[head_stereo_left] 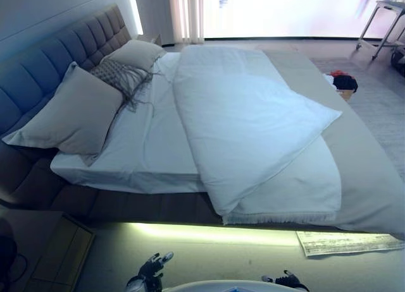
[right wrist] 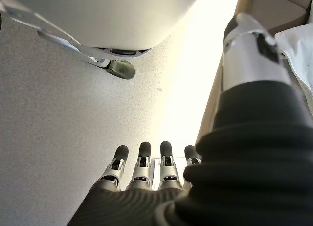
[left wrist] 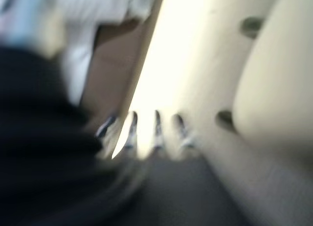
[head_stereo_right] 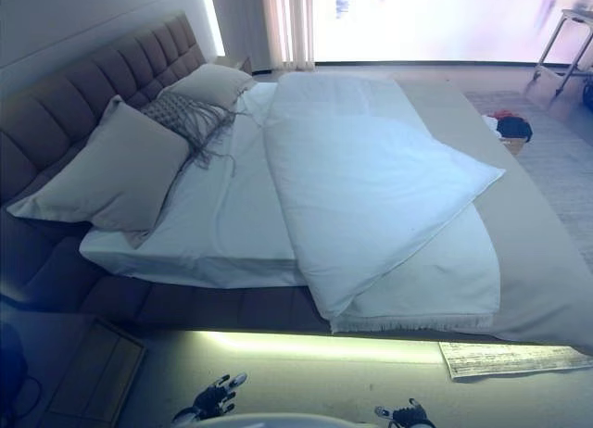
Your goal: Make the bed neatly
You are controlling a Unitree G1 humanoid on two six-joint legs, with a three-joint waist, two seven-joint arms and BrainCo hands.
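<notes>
While both hands hang low at six o'clock, apart from the bed [head_stereo_left: 95, 206]: left hand [head_stereo_left: 154, 267] fingers relaxed, grasping nothing; right hand [right wrist: 146, 172] fingers straight, empty. White duvet [head_stereo_left: 247, 124] folded diagonally at centre, corner toward three o'clock. Two pillows [head_stereo_left: 73, 112] against headboard [head_stereo_left: 57, 52] at ten o'clock. Paper [head_stereo_left: 348, 243] on floor at five o'clock.

left hand [head_stereo_left: 152, 267]: low, fingers relaxed | right hand [right wrist: 142, 187]: low, fingers straight

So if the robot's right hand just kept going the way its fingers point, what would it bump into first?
Probably the floor. The right hand hangs low with straight fingers aimed down at bare floor beside the lit base of the bed; nothing shows between, though depth is unclear.
</notes>
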